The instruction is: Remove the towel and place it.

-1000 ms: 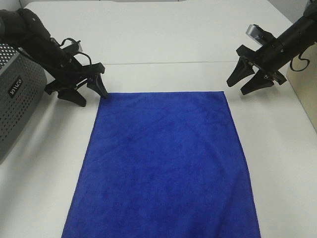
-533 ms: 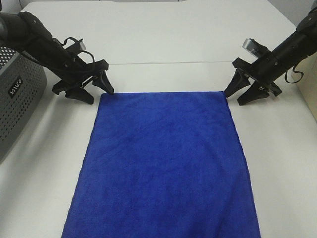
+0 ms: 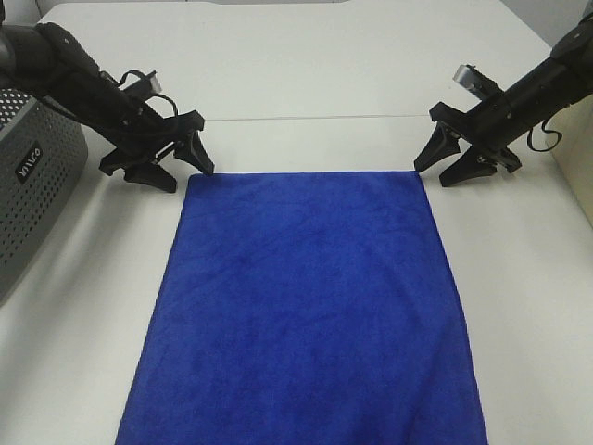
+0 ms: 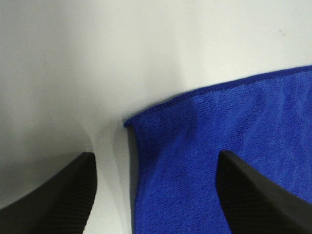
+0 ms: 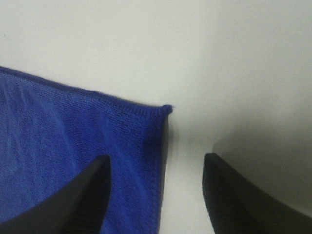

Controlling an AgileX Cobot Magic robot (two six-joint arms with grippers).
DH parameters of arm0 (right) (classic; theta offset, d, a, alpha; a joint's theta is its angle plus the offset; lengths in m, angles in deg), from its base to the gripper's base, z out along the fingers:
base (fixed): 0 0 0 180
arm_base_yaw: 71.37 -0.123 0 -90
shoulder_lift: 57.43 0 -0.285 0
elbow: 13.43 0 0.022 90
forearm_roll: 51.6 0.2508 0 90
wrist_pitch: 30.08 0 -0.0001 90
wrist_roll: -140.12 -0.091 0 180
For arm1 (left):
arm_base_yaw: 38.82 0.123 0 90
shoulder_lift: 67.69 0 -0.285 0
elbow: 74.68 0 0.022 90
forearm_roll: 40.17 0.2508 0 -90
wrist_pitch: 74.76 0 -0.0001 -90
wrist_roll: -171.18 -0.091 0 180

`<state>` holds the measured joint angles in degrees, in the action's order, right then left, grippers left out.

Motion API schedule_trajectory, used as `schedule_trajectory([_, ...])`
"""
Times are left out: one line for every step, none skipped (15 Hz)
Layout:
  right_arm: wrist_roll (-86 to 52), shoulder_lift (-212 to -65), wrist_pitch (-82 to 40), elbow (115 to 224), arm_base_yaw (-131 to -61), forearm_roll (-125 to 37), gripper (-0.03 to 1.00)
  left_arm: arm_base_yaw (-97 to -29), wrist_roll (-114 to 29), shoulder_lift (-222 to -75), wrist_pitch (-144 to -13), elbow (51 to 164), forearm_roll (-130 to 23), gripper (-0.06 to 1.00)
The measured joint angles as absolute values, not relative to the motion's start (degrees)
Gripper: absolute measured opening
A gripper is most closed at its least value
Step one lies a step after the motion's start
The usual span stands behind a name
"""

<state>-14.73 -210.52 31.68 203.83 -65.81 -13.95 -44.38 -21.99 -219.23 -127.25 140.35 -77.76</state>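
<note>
The towel is plain royal blue, the worktop white, the basket grey with small holes, the fingers black.

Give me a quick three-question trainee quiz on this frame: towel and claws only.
1. True or false: the towel is crumpled into a heap.
2. Which part of the towel does the left claw straddle? A) a corner at the arms' end B) the middle C) a corner at the camera's end
3. Fill in: the left claw and the right claw both stand ____ (open/shut).

Key: 1 false, it lies flat on the table; 2 A; 3 open.
</note>
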Motion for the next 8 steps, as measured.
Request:
schedule_trajectory([-14.73, -210.69, 31.4, 203.88, -66.5, -14.01, 0.58, -44.72, -22.22, -219.23, -127.02, 140.35, -77.76, 0.64])
schedule_trajectory([-14.73, -211.09, 31.4, 204.06, -66.84, -13.44, 0.58, -45.12, -22.28, -219.23, -126.56, 140.35, -77.76, 0.64])
schedule_trajectory([-14.73, -211.32, 31.4, 204.06, -67.01, -12.64, 0.58, -45.47, -22.45, -219.23, -126.16, 140.35, -77.76, 0.64])
schedule_trajectory([-14.73, -211.38, 31.4, 204.06, -67.58, -12.46, 0.58, -45.64, -22.45, -219.28, -125.64, 140.35, -77.76, 0.64])
schedule_trajectory([-14.73, -211.84, 31.45, 204.34, -68.16, -12.06, 0.57, -45.87, -22.51, -219.34, -125.41, 140.35, -77.99, 0.64])
schedule_trajectory([-14.73, -211.95, 31.4, 204.4, -69.02, -11.38, 0.55, -45.98, -22.51, -219.4, -125.24, 140.35, -78.16, 0.62])
schedule_trajectory([-14.73, -212.12, 31.4, 204.4, -69.47, -11.32, 0.54, -46.15, -22.51, -219.4, -125.07, 140.35, -78.16, 0.61])
schedule_trajectory([-14.73, -212.41, 31.4, 204.52, -70.56, -11.03, 0.52, -46.5, -22.51, -219.57, -124.78, 140.35, -78.16, 0.57])
